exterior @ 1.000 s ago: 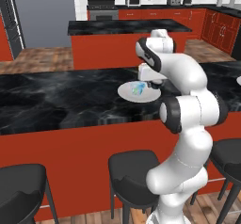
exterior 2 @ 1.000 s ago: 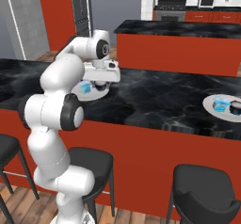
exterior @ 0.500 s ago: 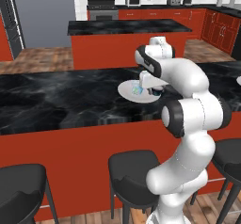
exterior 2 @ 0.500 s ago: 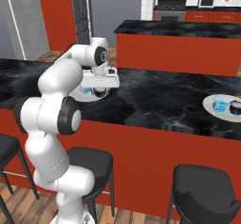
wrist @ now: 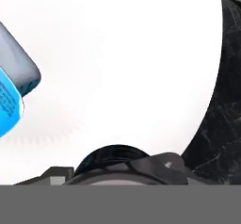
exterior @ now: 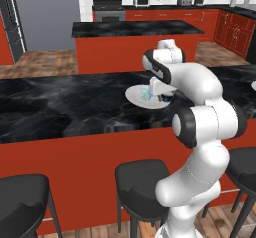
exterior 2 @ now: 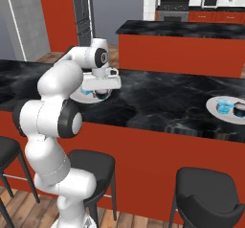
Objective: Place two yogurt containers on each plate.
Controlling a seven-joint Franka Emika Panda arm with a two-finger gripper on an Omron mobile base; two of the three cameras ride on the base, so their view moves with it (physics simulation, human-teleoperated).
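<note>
A white plate [exterior: 134, 96] lies on the black marble counter with a light blue yogurt container [exterior: 145, 93] on it. My gripper [exterior: 161, 98] is low over this plate, just right of that tub. In the hand view the plate [wrist: 141, 53] spreads wide, the blue tub [wrist: 9, 100] lies at the left, and a rounder dark-based yogurt container [wrist: 113, 156] sits between my fingers, which look shut on it. From the right, the same plate [exterior 2: 92, 98] shows under my gripper [exterior 2: 101, 94]. A second plate [exterior 2: 215, 108] far right carries two tubs [exterior 2: 222, 106].
The black counter [exterior: 60, 107] runs across the front, with dark stools [exterior: 142, 179] below it. A second island [exterior: 135, 29] stands behind, and ovens and red cabinets line the back wall.
The hand has come down toward the plate with the dark-based tub between its fingers. The blue tub on the plate has not moved.
</note>
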